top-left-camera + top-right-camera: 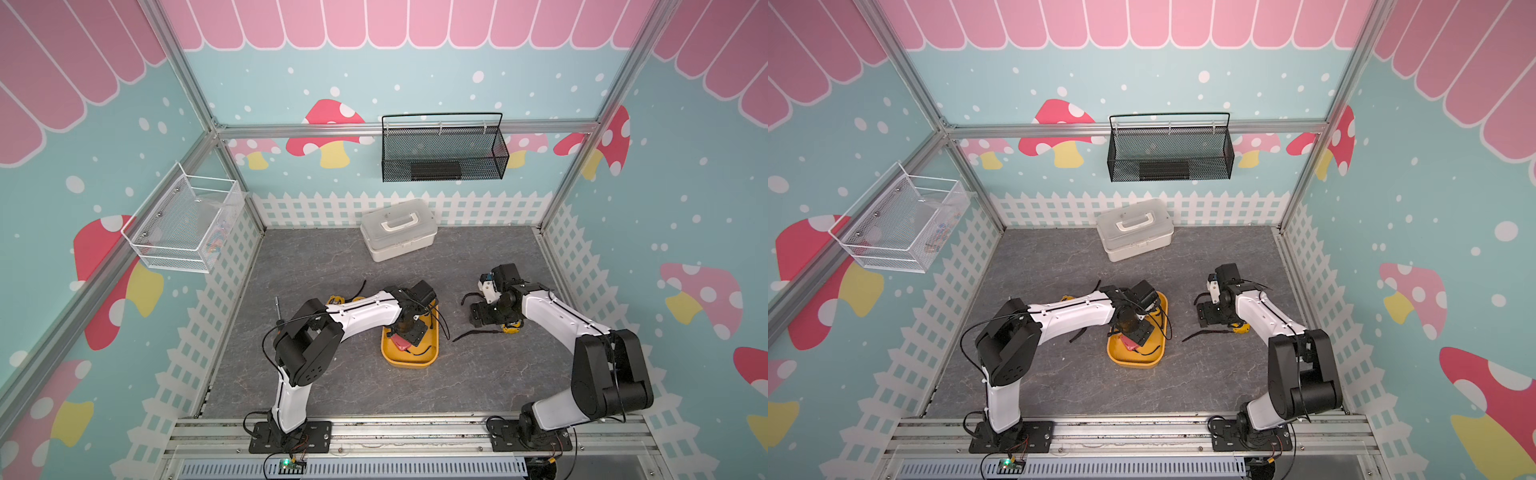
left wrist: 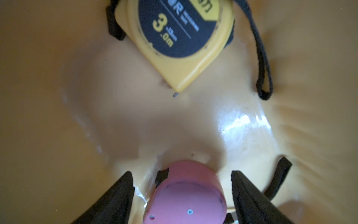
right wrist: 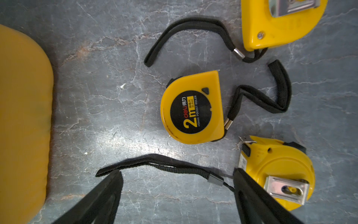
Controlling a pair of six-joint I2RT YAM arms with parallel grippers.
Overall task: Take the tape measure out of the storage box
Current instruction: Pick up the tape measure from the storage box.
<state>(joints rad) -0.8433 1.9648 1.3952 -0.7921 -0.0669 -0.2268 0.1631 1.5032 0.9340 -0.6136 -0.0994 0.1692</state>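
Note:
The orange-yellow storage box (image 1: 409,363) (image 1: 1133,365) lies mid-table. My left gripper (image 1: 409,332) (image 2: 182,172) reaches down into it. It is open, its fingers standing either side of a pink tape measure (image 2: 186,194) with a gap on each side. Deeper in the box lies a yellow tape measure (image 2: 174,38) marked 3.0m, its black strap (image 2: 263,58) beside it. My right gripper (image 1: 478,316) (image 3: 177,171) hangs open over the table right of the box, holding nothing. Below it lie three yellow tape measures: a 2m one (image 3: 193,110), one with its clip up (image 3: 279,170), and one at the frame's edge (image 3: 280,23).
A white lidded case (image 1: 398,235) stands at the back of the table. A black mesh basket (image 1: 444,149) hangs on the back wall and a white wire basket (image 1: 183,224) on the left wall. Another yellow tape measure (image 1: 336,300) lies behind the left arm.

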